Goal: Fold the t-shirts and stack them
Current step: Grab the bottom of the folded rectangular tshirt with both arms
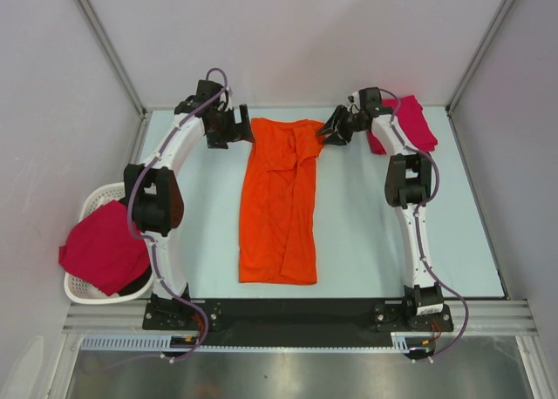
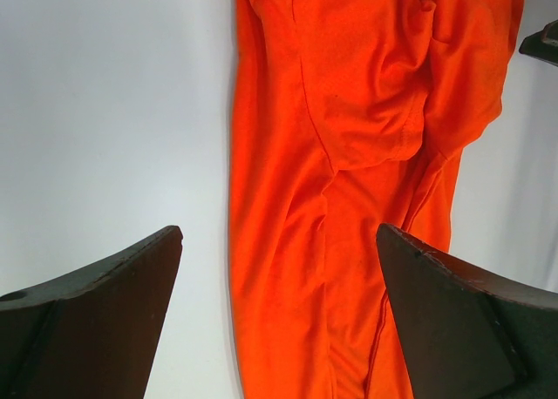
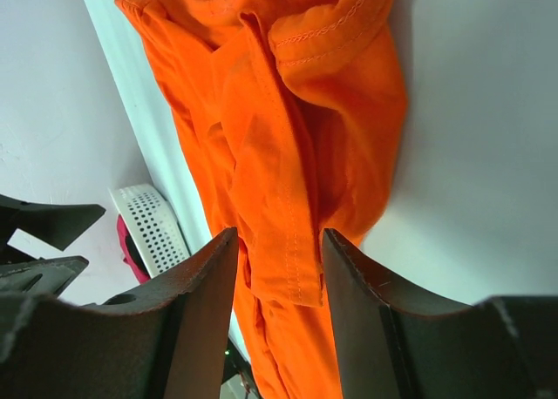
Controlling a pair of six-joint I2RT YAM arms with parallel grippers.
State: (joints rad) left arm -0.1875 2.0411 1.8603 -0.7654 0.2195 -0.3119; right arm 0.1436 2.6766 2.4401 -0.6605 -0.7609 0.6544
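Left gripper wide; crimson t-shirt atop basket

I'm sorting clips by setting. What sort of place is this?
Probably a robotics lab cell, not a home: plain white panels wall in a pale table, two robot arms are bolted to its near edge, an orange t-shirt between them.

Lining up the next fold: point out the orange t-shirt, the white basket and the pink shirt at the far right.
orange t-shirt (image 1: 277, 207), top view, middle of its body.
white basket (image 1: 98, 194), top view, bare far rim.
pink shirt (image 1: 418, 125), top view, part right of the right arm.
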